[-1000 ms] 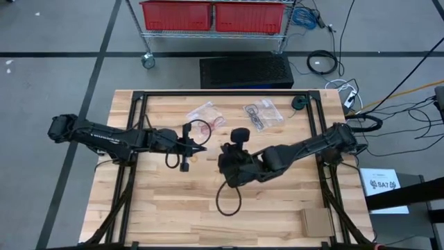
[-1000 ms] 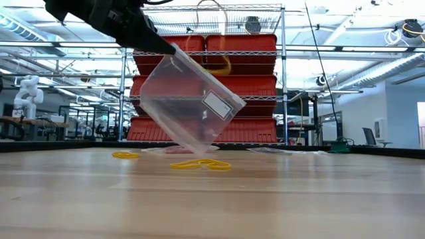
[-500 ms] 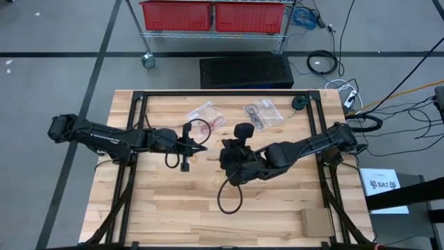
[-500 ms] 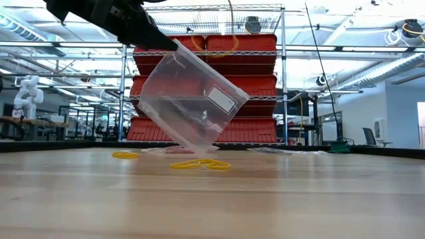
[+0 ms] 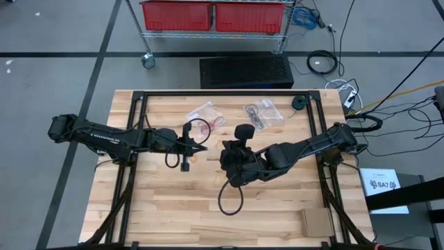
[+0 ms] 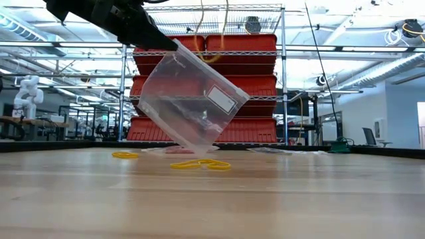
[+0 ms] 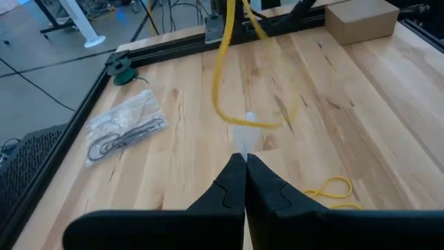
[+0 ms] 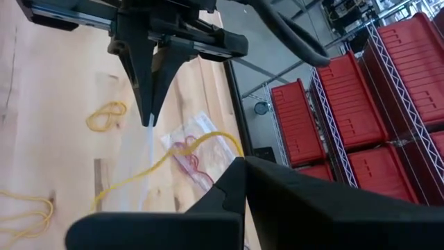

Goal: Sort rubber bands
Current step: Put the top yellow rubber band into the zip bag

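Low view: flat yellow rubber bands (image 6: 199,164) on table (image 6: 299,199).

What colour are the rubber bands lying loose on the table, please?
Yellow rubber bands, clearest in the low view.

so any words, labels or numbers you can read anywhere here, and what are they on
"SA7", roughly: dark print on the white sheet lying on the floor right of the wooden table; only partly legible.
White label on the clear plastic bag held up by the left gripper: appears blank, or too small to read.
Nothing else is readable.
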Available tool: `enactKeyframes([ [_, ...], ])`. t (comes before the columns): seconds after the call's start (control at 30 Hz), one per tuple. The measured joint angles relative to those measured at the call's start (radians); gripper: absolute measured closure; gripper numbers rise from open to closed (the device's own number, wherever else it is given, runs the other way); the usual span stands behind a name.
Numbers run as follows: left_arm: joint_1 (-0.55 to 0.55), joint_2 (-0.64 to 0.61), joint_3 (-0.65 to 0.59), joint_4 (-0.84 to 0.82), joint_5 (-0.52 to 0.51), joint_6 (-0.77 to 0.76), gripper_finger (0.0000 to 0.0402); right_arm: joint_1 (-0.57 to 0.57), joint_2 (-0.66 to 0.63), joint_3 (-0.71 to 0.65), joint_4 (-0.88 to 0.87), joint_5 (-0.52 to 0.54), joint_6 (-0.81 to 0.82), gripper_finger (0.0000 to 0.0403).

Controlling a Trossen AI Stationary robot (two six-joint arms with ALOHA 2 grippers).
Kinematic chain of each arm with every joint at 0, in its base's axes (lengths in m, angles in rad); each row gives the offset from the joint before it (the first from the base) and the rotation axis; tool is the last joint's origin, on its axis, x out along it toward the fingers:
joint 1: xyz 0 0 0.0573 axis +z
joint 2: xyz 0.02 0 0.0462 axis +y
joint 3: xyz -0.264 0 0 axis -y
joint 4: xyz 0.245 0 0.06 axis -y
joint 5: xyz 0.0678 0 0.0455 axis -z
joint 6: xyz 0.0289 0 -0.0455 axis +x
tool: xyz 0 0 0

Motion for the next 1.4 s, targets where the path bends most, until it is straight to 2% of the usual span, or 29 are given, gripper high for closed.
enactKeyframes([
  [0.77, 0.0, 0.0, 0.0, 0.023, 0.0, -0.005, 0.0401, -0.024, 0.052, -0.001, -0.025, -0.028, -0.018, 0.0403],
  [1.07, 0.0, 0.0, 0.0, 0.023, 0.0, -0.005, 0.0401, -0.061, 0.05, -0.021, -0.024, -0.18, 0.032, 0.0403],
  [1.4, 0.0, 0.0, 0.0, 0.022, 0.0, -0.005, 0.0401, -0.107, 0.051, -0.168, 0.093, -0.324, 0.061, 0.0403],
])
